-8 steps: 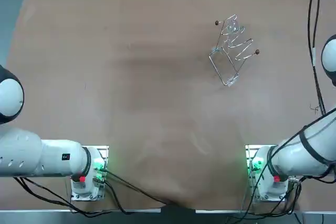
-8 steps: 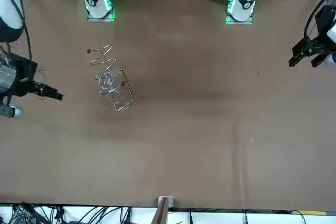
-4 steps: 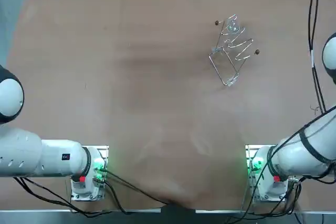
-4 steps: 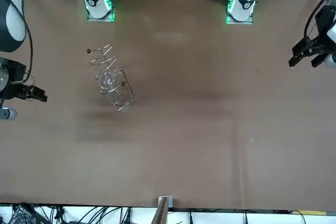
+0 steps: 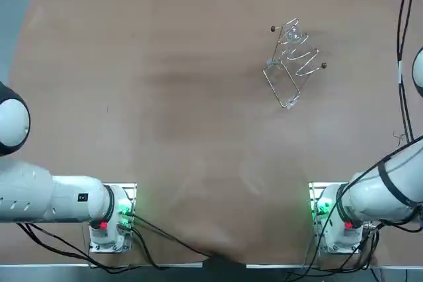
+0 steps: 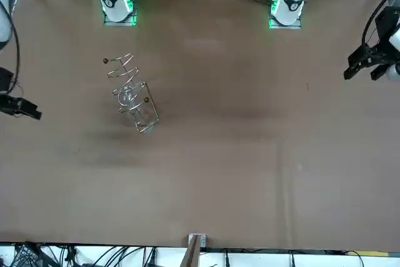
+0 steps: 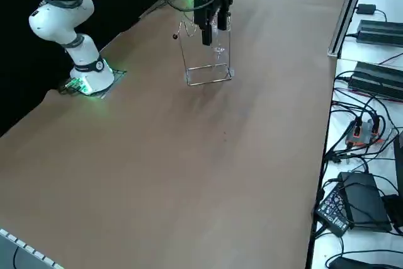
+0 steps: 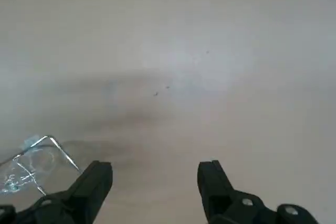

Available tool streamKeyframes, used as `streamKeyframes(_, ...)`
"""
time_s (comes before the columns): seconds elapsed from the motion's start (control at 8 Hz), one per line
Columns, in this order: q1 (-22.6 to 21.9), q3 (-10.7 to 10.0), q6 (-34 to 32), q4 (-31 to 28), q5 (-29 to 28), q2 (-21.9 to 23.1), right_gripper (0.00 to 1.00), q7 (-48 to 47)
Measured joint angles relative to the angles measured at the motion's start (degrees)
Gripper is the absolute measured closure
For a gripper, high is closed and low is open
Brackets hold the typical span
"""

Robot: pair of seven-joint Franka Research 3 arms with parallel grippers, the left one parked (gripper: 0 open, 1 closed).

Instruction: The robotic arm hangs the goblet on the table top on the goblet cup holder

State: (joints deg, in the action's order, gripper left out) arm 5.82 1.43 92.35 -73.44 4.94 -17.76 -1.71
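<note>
The wire goblet holder (image 5: 291, 67) stands at the far right of the table, but on the left in the front view (image 6: 132, 92) and at the top in the right side view (image 7: 208, 61). A clear goblet (image 5: 293, 34) hangs upside down in its wire arms (image 6: 127, 96). My right gripper (image 6: 24, 109) is open and holds nothing, well off to the right of the holder near the table's edge. In the side view the gripper (image 7: 214, 29) overlaps the holder. The wrist view shows both dark fingers (image 8: 97, 182) spread over bare tabletop, with the holder and glass (image 8: 29, 163) off to one side.
Brown tabletop (image 5: 165, 97) stretches across the middle and left. Arm bases with green lights (image 5: 324, 209) sit at the near edge. Cables and power boxes (image 7: 371, 29) lie beyond the far edge of the table.
My right gripper has drawn away from the holder toward the table's right edge, still open. The goblet and holder have not moved.
</note>
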Motion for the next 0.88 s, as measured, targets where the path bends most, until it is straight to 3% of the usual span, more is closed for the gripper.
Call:
streamKeyframes(0.38, 0.08, 2.54, -2.56, -1.98, -5.84, 5.08, 0.0, -0.55)
streamKeyframes(0.62, 0.06, 4.21, -3.58, -6.32, -5.93, 8.6, 0.0, -2.35)
streamKeyframes(0.88, 0.14, 4.37, -3.61, -9.17, -5.93, 10.33, 0.0, -3.08)
